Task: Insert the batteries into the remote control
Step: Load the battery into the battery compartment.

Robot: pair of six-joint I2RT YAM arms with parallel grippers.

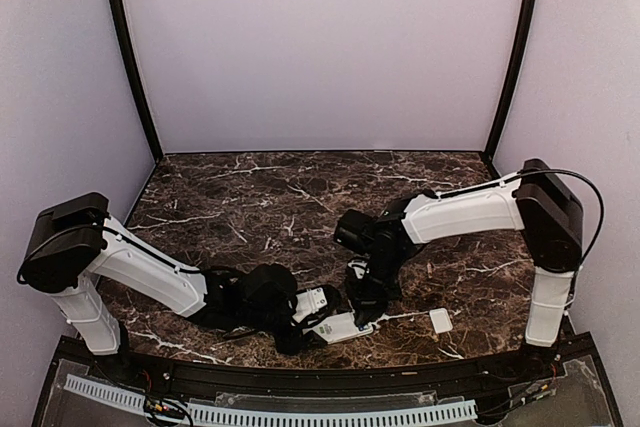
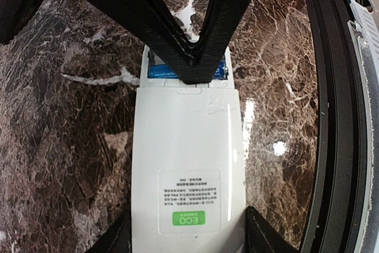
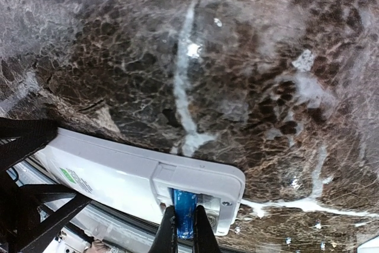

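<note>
The remote control (image 2: 188, 146) lies back-up on the marble near the table's front edge, green label toward my left wrist. My left gripper (image 2: 189, 236) is closed on its two long sides. The battery compartment at the far end is uncovered. A blue battery (image 3: 185, 208) sits in that compartment, pinched between the tips of my right gripper (image 3: 185, 232), which comes down from above. In the left wrist view the right gripper's fingers (image 2: 192, 72) cover the middle of the compartment, with blue battery (image 2: 160, 71) showing on either side. From above, both grippers meet at the remote control (image 1: 345, 328).
A small white rectangular cover piece (image 1: 441, 321) lies on the marble to the right of the remote. The black raised front rim of the table (image 2: 331, 117) runs close along the remote's side. Dark veined marble (image 1: 270, 197) stretches behind the arms.
</note>
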